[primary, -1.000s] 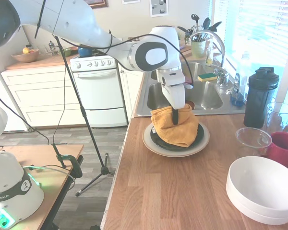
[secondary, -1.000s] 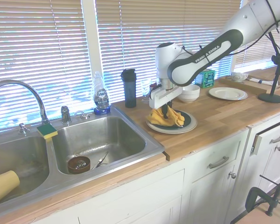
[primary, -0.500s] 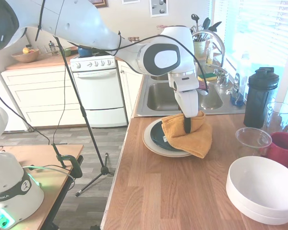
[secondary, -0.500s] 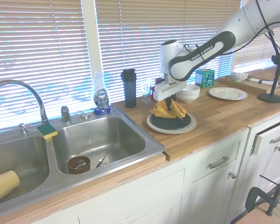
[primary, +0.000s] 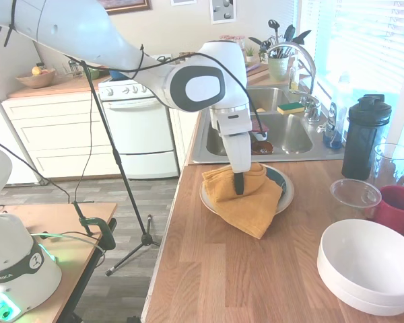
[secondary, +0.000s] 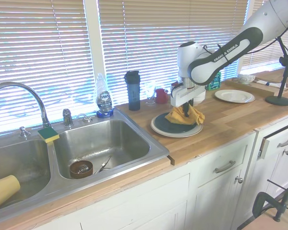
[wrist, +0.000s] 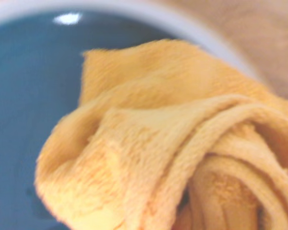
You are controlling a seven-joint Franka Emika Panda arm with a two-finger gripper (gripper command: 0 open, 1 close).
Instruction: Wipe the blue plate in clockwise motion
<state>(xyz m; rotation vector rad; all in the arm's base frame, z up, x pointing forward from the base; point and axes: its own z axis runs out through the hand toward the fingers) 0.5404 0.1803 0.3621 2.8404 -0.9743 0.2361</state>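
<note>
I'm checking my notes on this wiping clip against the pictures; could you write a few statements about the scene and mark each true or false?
1. The tool is shut on the orange cloth. True.
2. The blue plate sits directly on the wooden counter. False: it rests on a larger cream plate.
3. The cloth covers the whole blue plate. False: part of the plate shows bare in the second exterior view.
4. A black shaker bottle stands upright on the counter. True.
5. The stacked white bowls hold the cloth. False: the cloth lies on the plates.

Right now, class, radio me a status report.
Tool shut on cloth. Cloth on blue plate, overhanging its rim. Nothing in the way.
</note>
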